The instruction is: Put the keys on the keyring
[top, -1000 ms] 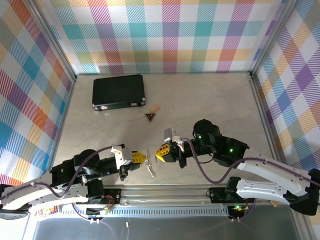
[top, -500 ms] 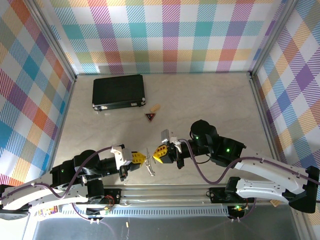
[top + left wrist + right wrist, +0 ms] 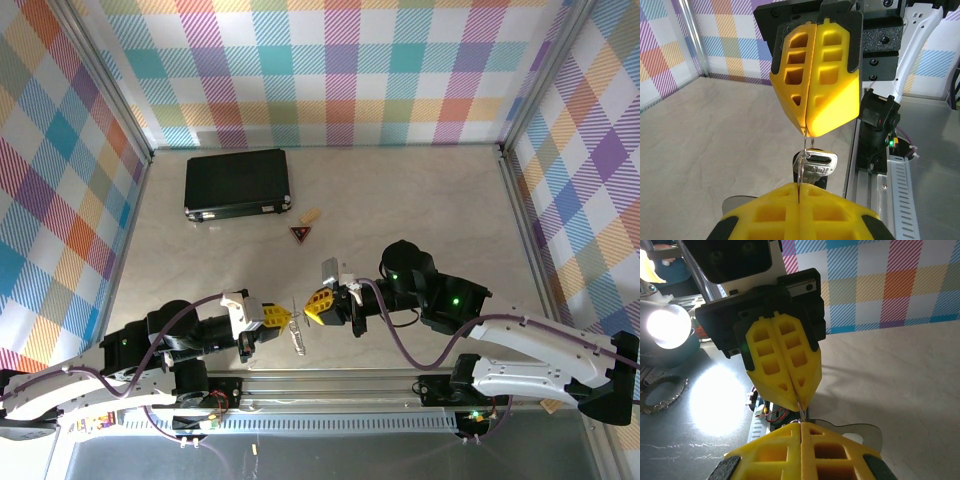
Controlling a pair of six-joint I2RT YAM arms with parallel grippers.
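Near the front edge of the desk (image 3: 420,200), slightly left of centre, the two arms meet tip to tip: the left tool (image 3: 288,316) points right and the right tool (image 3: 310,308) points left, the yellow fingers almost touching. Both tools are closed, each pair of fingers pressed together along its seam. In the left wrist view the right tool (image 3: 809,134) hangs from above with its tip facing the left tool (image 3: 799,186) below. The thin wire of the keyring (image 3: 804,142) runs between them, pinched at the upper tip and disappearing into the lower seam. The keys (image 3: 819,165) hang from that ring just right of the wire, a pale silver head over a darker piece, clear of the desk. From above the keys (image 3: 297,340) dangle just below the gap between the tips. The right wrist view shows the same fine wire (image 3: 800,415) bridging the left tool (image 3: 799,407) and the right tool (image 3: 801,424). Farther back lie a black case (image 3: 236,183) at the far left and, to its right, a dark-red triangular trinket (image 3: 300,234) with a tan piece (image 3: 311,215), well apart from the tools.
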